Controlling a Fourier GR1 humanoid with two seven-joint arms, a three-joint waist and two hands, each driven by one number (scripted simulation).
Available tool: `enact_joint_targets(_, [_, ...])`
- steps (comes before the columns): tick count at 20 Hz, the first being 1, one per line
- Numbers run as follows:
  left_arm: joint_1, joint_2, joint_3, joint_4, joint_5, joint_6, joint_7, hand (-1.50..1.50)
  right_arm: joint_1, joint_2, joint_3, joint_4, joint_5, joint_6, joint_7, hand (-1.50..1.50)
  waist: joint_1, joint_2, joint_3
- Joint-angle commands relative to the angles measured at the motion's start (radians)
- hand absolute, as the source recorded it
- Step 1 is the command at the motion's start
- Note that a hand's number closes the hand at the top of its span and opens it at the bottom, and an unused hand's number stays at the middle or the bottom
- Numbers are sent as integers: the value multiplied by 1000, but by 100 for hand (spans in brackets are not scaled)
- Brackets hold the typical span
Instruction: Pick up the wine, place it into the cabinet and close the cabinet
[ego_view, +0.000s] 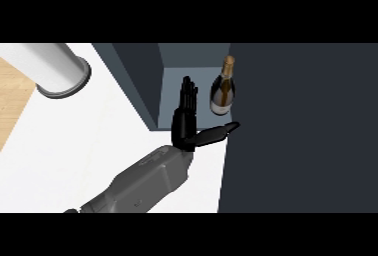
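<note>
White counter (88, 150); wine (224, 90) upright inside cabinet (295, 125); left hand (186, 120) open beside it, fingers straight, thumb splayed.

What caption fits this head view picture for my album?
Dark glass wine bottle stands inside the open grey cabinet, black robot hand open beside it.

1. One forearm (144, 182) shows: a grey, rounded, smooth shell, entering from about 7 o'clock.
2. It narrows toward the wrist.
3. The hand (184, 131) is plain black, with slim segmented fingers (189, 95) and a thumb.
</note>
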Motion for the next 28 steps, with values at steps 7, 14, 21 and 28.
enact_joint_targets(7, [186, 180, -28, -353, -185, 0, 89, -150, -19, 12, 19, -31, 38, -36, 34, -150, 17, -4, 0])
enact_joint_targets(14, [320, 343, -34, -616, -282, -3, 134, -150, 142, 7, 8, -43, 39, 35, -116, -150, 11, -4, 1])
enact_joint_targets(21, [421, 520, -41, -889, -330, -37, 205, -150, 36, -123, -49, -53, -101, 139, 6, 150, 17, -4, 1])
enact_joint_targets(28, [584, 652, -4, -1055, -370, -102, 184, 150, 125, -118, 84, -130, -145, 215, 30, 150, 13, -4, 0])
